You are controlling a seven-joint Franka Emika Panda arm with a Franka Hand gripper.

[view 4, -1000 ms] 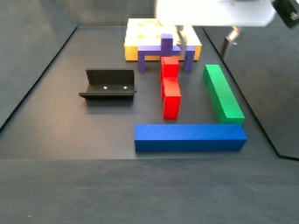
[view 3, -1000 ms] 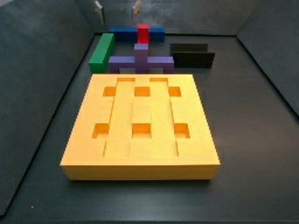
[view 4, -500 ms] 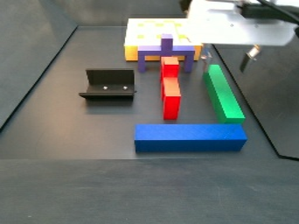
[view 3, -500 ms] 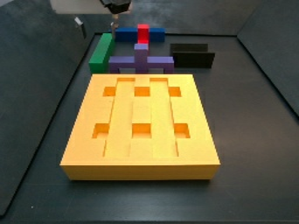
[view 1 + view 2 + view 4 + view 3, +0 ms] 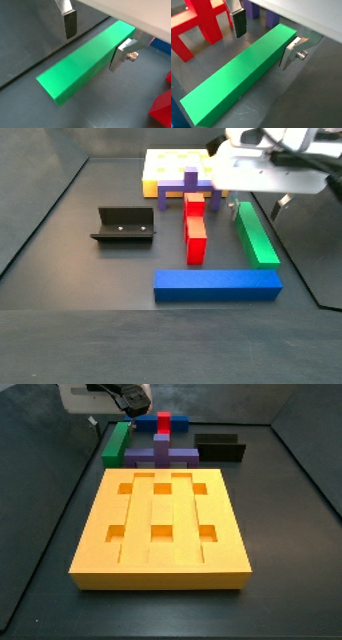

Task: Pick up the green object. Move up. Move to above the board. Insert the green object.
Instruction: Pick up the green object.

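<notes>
The green object [image 5: 87, 62] is a long green bar lying flat on the dark floor; it also shows in a wrist view [image 5: 241, 75] and in both side views [image 5: 116, 444] [image 5: 257, 233]. My gripper [image 5: 95, 39] is open and empty, and its fingers [image 5: 69, 22] straddle one end of the bar, one on each long side, without touching it. The gripper also shows in a wrist view [image 5: 264, 39] and low over the bar in both side views [image 5: 118, 412] [image 5: 259, 200]. The orange-yellow board [image 5: 163, 524] with square holes lies apart from the bar [image 5: 168, 168].
A purple cross-shaped block [image 5: 167, 452] stands by the board's edge next to the green bar's end. A red block [image 5: 197, 223] lies alongside the bar. A blue block [image 5: 217, 285] lies across the bar's far end. The fixture [image 5: 123, 225] stands beyond the red block. Dark walls enclose the floor.
The gripper has come down over the green bar's end and now straddles it with open fingers. The pieces have not moved.
</notes>
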